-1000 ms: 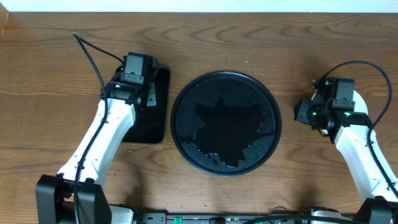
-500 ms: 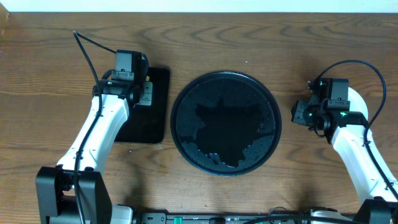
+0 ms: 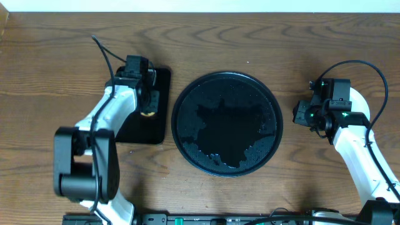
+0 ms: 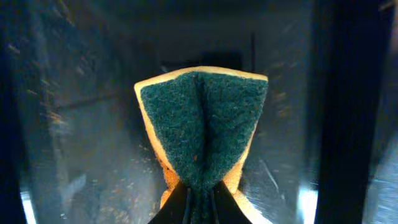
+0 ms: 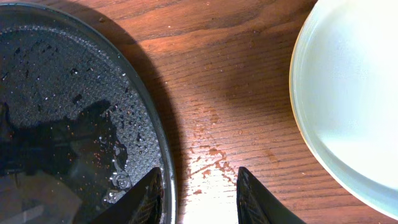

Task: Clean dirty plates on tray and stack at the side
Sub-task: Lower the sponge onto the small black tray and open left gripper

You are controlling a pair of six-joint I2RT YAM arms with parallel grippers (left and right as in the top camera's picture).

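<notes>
**Left gripper** (image 4: 199, 200): closed on a sponge (image 4: 200, 121), which is yellow with a dark green scouring face. The fingers pinch it at its lower edge, and the grip creases the green face down the middle. Gripper and sponge hang over the rectangular tray (image 3: 134, 128), a small black one lying on the worktop (image 3: 50, 62) just left of the round tray (image 3: 174, 125). Whether the sponge touches the rectangular tray's floor cannot be told.

**Right gripper** (image 5: 198, 198): open, with only bare wood showing between its fingers. It sits low over the strip of worktop between the round tray and a plate (image 5: 348, 87).

**Round tray:** large, glossy black, with a raised rim, at the centre of the worktop. Its floor carries a film of water and scattered droplets.

**Plate:** pale, round and shallow. It lies flat on the worktop to the right of the round tray and apart from it. Its visible face is uniformly pale. In the overhead view the right arm covers most of it, and only a pale edge shows. Whether further plates lie beneath it cannot be told. Small water drops mark the wood beside the round tray's rim.
</notes>
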